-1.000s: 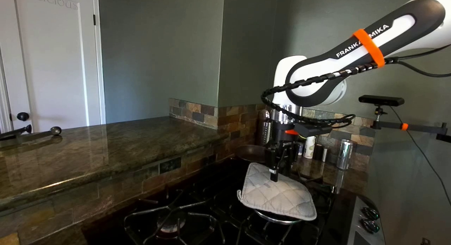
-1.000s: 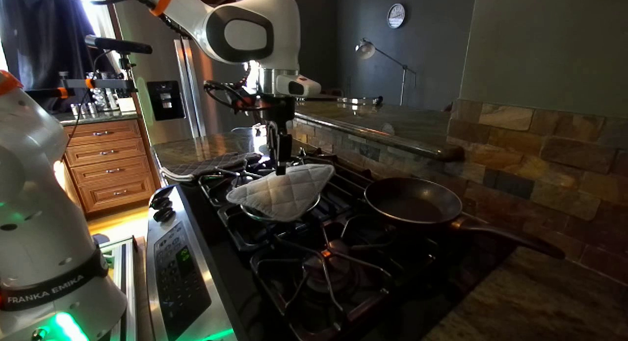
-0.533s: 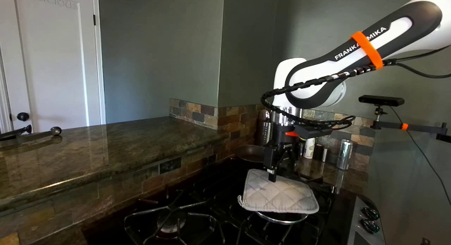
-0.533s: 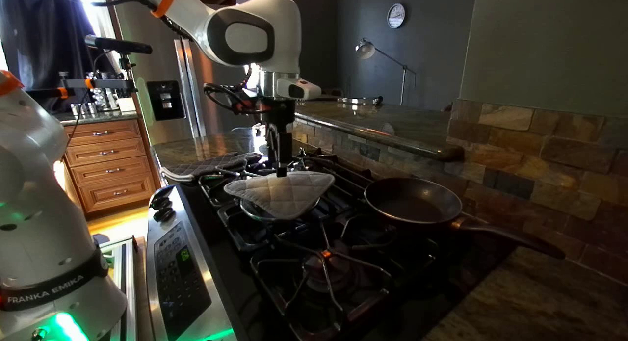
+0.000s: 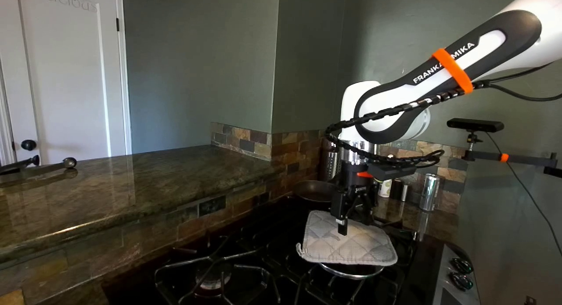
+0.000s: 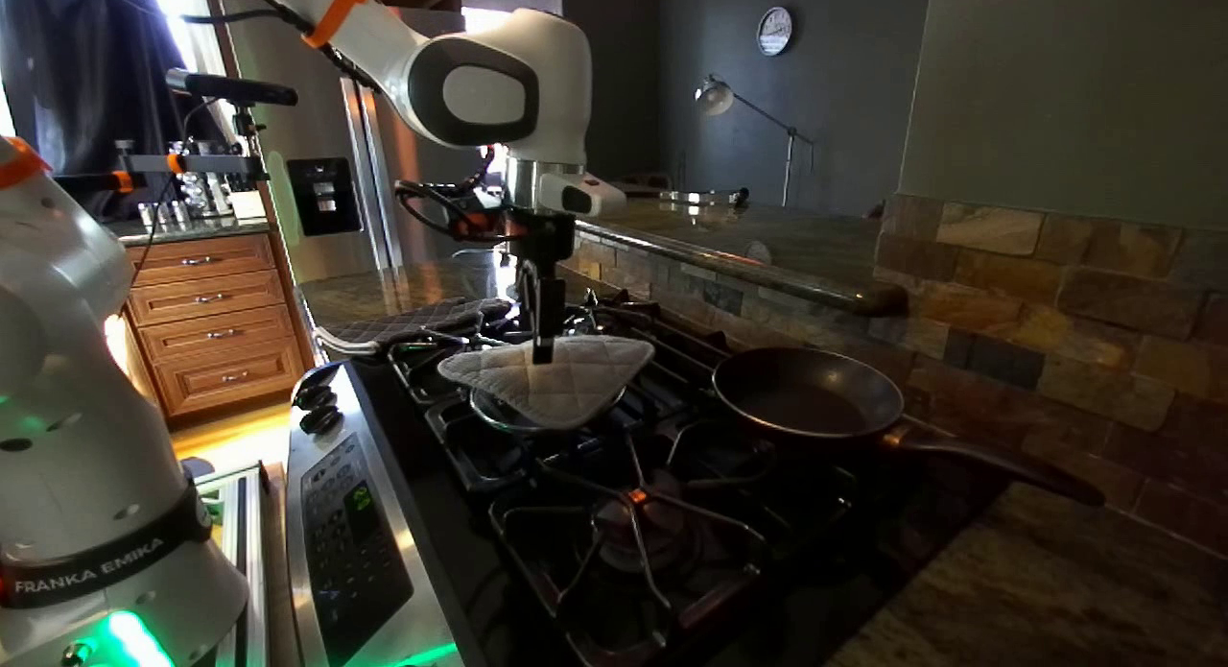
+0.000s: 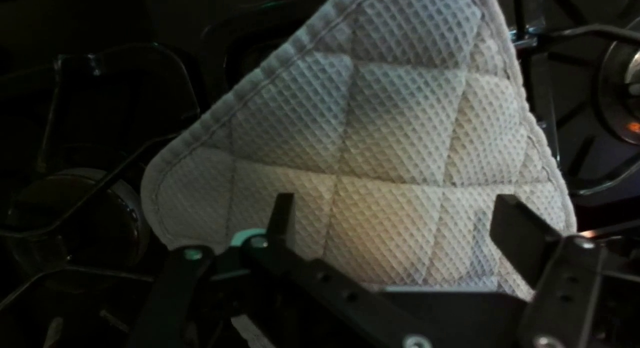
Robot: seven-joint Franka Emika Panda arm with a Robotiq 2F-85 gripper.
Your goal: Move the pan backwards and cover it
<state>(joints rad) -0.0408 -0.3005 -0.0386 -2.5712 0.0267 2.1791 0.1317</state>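
Exterior views show grey walls [image 5: 197, 68] and black stovetop [image 6: 801, 533]; wrist view, hand [image 7: 395, 208] spread wide.

Rnd wall clock [image 6: 775, 31], lamp [image 6: 714, 96], prob. s/s fridge [image 6: 312, 125]

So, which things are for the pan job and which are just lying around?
For the job: dark pan, end effector; probably grey pot holder and the round shiny-rimmed thing mostly hidden beneath it.

Probably just around: dark quilted pad, silver canister, lamp.
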